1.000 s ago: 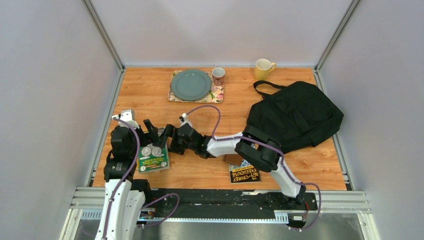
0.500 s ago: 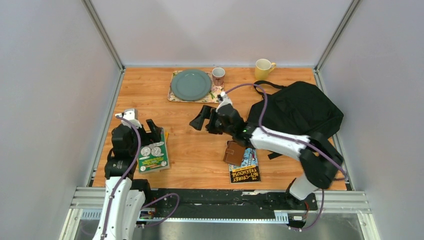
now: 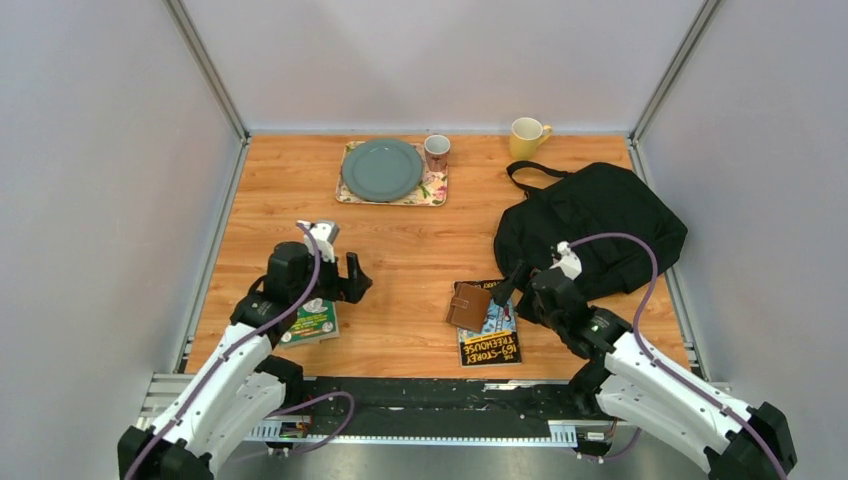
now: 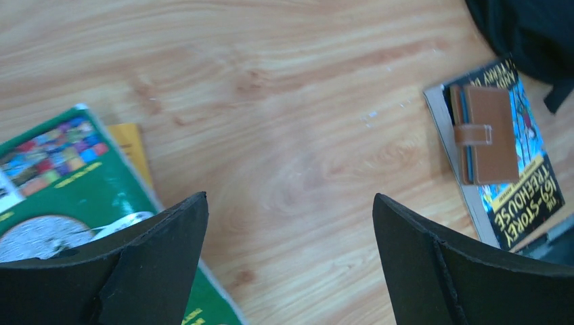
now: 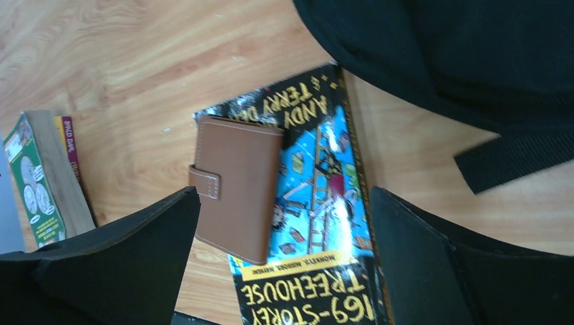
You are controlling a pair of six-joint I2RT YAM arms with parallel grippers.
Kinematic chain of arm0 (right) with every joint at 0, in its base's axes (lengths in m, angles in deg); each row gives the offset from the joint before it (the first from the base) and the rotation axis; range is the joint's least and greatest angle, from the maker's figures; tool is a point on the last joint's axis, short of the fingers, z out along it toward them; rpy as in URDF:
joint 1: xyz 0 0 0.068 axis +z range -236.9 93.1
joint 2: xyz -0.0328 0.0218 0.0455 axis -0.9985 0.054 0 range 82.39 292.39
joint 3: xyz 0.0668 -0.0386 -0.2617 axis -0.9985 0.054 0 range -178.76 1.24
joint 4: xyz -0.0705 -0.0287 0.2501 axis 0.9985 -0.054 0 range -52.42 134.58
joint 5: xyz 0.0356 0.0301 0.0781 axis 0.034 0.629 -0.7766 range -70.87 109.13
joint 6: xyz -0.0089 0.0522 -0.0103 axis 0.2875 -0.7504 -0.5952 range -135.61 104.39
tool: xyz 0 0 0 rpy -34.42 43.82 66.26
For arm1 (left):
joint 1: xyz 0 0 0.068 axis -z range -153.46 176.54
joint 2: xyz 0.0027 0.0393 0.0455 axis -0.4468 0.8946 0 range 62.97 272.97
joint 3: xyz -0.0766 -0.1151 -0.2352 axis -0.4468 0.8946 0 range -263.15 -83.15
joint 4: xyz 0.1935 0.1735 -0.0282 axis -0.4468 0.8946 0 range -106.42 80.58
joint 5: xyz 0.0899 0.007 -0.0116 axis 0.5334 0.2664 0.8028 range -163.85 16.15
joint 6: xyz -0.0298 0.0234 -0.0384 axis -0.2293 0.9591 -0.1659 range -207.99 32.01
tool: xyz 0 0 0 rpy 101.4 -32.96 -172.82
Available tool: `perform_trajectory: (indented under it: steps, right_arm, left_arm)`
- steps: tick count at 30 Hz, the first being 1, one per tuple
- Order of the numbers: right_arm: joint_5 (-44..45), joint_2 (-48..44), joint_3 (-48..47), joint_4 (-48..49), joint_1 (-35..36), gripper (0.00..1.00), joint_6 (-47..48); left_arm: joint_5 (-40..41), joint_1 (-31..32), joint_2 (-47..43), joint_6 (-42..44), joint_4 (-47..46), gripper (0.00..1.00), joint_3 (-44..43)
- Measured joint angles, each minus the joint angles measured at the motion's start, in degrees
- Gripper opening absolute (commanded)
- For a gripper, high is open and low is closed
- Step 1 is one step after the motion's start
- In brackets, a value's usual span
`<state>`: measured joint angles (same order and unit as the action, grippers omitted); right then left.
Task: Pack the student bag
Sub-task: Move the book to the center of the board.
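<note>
The student bag (image 3: 590, 235) is a black fabric pack lying at the right of the table, its edge and a strap in the right wrist view (image 5: 460, 54). A brown wallet (image 3: 468, 305) rests on a Treehouse book (image 3: 492, 340) just left of the bag. My right gripper (image 3: 512, 295) hovers open above them; wallet (image 5: 240, 189) and book (image 5: 318, 223) show between its fingers. My left gripper (image 3: 345, 280) stands open over bare wood (image 4: 290, 237), beside a green book (image 3: 312, 322).
A grey-green plate (image 3: 382, 168) on a floral mat, a small mug (image 3: 437, 152) and a yellow mug (image 3: 526, 137) stand at the far edge. A yellow book (image 4: 128, 145) lies under the green one. Metal rails border the table's sides.
My right arm swung from the green book at the left, across the middle, back to the wallet and Treehouse book. My left gripper moved right, off the green book. Both stayed open.
</note>
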<state>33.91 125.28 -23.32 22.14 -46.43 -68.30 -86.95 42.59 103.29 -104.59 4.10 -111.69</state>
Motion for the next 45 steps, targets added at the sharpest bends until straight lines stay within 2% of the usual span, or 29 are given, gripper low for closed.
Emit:
perform_trajectory:
  steps: [4,8,11,17,21,27,35,37,41,45]
  right_arm:
    - [0.46,-3.06,2.36,-4.61,-0.02,1.00,-3.34]
    - [-0.55,-2.45,5.64,-4.59,-0.02,1.00,-6.03]
    - [-3.02,0.35,7.67,-2.86,0.00,1.00,-7.98]
    - [-7.98,7.30,7.89,8.11,0.63,1.00,-13.27]
    - [-8.94,14.78,7.30,17.66,4.04,1.00,-18.84]
    - [-6.82,30.53,0.39,27.67,11.82,1.00,-27.19]
    - [-11.41,58.31,-18.27,45.22,12.22,1.00,-34.64]
    - [-12.31,60.87,-19.71,48.04,12.04,1.00,-35.30]
    - [-12.55,59.76,-19.96,48.28,10.78,1.00,-33.75]
    - [-10.03,49.66,-18.91,40.11,4.81,1.00,-27.80]
  left_arm:
    - [1.18,8.74,4.31,-1.44,-2.23,0.98,0.00]
    - [1.03,15.26,10.27,-3.80,-6.36,0.98,0.04]
    - [0.72,16.72,11.89,-5.09,-8.33,0.98,0.13]
    - [1.60,16.87,12.50,-5.44,-9.09,0.98,0.13]
    - [3.52,16.87,12.04,-5.62,-8.11,0.98,0.13]
    - [7.48,16.87,10.88,-5.64,-2.69,0.98,-1.31]
    - [10.27,16.87,5.29,-5.64,4.35,0.98,-6.05]
    - [10.60,16.87,4.28,-5.57,5.49,0.98,-6.99]
    - [9.40,16.87,4.04,-5.22,6.97,0.98,-8.35]
    - [5.53,16.90,4.31,-5.29,6.49,0.98,-8.24]
